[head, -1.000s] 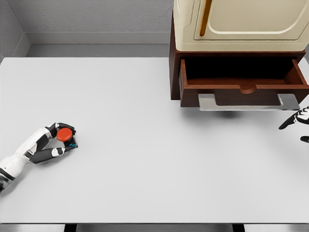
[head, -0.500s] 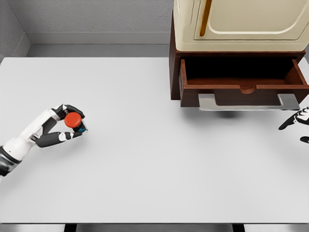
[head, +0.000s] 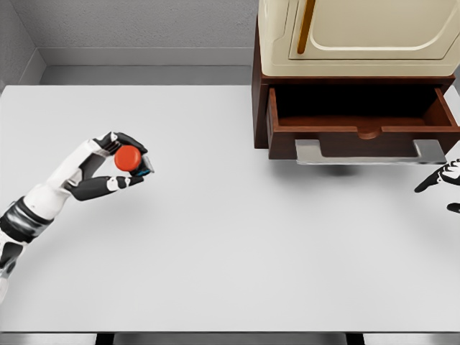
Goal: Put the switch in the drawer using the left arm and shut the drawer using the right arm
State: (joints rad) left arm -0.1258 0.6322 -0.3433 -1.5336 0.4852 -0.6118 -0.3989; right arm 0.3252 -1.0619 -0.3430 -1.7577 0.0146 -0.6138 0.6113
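Since the earlier frames, the switch (head: 129, 158) has been carried up and to the right, toward the middle of the table, by the left hand (head: 115, 167). It is pinched between the thumb below and the dark fingertips (head: 131, 139) curled over its top, so the red round button faces the camera and a small blue-green base shows at its right edge. No shadow is seen directly beneath it, so it is judged to be lifted clear of the white table (head: 230, 251).

The switch is judged to be light, rigid and smooth-sided; a grip across the base, rather than on the button cap, would be less likely to slip or press it.

Further out, the white left forearm runs down to the lower left edge. Well apart, at the upper right, a brown drawer (head: 363, 122) stands pulled open beneath a cream cabinet (head: 359, 36), with a grey handle (head: 370, 152) across its front. At the far right edge, only part of the right hand (head: 442, 180) is seen, with fingers extended and holding nothing.
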